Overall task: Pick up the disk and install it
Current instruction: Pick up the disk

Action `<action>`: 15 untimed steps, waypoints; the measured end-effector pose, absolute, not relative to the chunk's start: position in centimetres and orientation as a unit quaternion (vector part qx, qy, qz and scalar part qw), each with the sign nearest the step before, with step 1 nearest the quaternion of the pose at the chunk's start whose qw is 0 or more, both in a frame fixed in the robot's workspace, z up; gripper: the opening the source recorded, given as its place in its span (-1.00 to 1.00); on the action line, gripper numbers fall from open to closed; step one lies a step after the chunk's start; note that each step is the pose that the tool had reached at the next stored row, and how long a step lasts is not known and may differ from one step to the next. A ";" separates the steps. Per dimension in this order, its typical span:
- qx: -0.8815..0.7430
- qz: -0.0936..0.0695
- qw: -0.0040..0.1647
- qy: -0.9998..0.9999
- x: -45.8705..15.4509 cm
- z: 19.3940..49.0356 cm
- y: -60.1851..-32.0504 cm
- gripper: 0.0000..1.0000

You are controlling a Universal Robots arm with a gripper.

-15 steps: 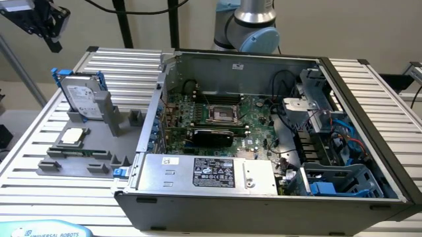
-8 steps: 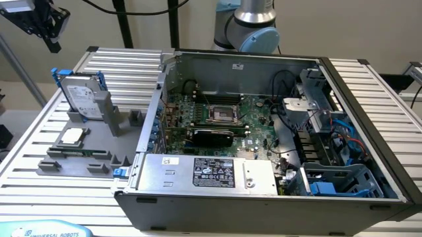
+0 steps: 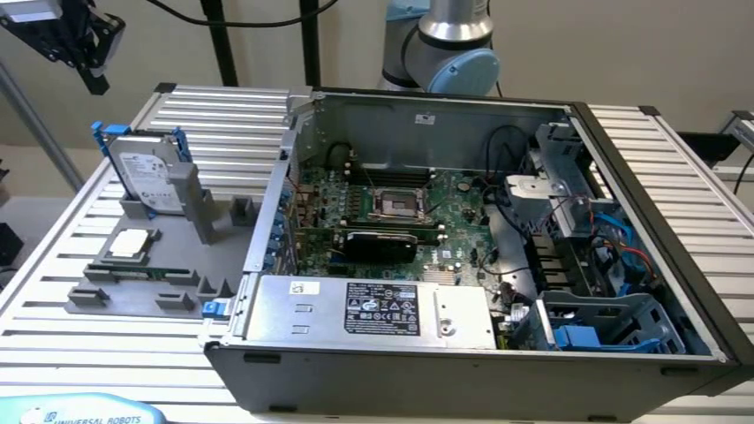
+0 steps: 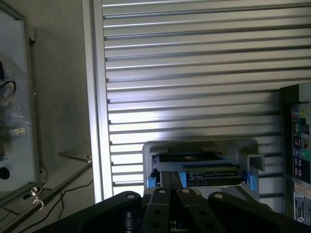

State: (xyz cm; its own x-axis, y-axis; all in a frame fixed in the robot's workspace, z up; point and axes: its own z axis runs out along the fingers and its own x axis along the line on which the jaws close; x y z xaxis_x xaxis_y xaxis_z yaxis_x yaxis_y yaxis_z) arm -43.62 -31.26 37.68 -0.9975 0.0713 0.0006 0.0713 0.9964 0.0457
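On the ribbed tabletop (image 3: 224,110), a good pick likely means spreading the claw (image 3: 94,84), then dropping straight onto the disk (image 3: 154,181), centred on its blue top edge so it lifts from the rack (image 3: 177,256) without tilting. The claw is closed on nothing, at ten o'clock in the exterior view, well above the disk, which stands upright in the rack at nine o'clock, beside the open case (image 3: 471,380).

My table (image 3: 672,177) is silver with long stripes. A big open computer box (image 3: 471,375) lies on it mid-frame, a grey tray (image 3: 88,299) at the exterior view's left.
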 end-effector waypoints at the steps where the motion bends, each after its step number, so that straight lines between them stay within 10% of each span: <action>1: 0.036 0.023 0.001 0.999 -43.6 37.7 -31.3 -0.79; 15: -0.006 0.023 -0.001 1.000 -42.0 37.1 -31.4 -0.79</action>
State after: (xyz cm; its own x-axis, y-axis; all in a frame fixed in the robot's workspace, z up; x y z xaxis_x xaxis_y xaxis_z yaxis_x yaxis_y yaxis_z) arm -42.03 -31.40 37.15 -0.9999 -0.0112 0.0025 -0.0110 0.9989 0.0456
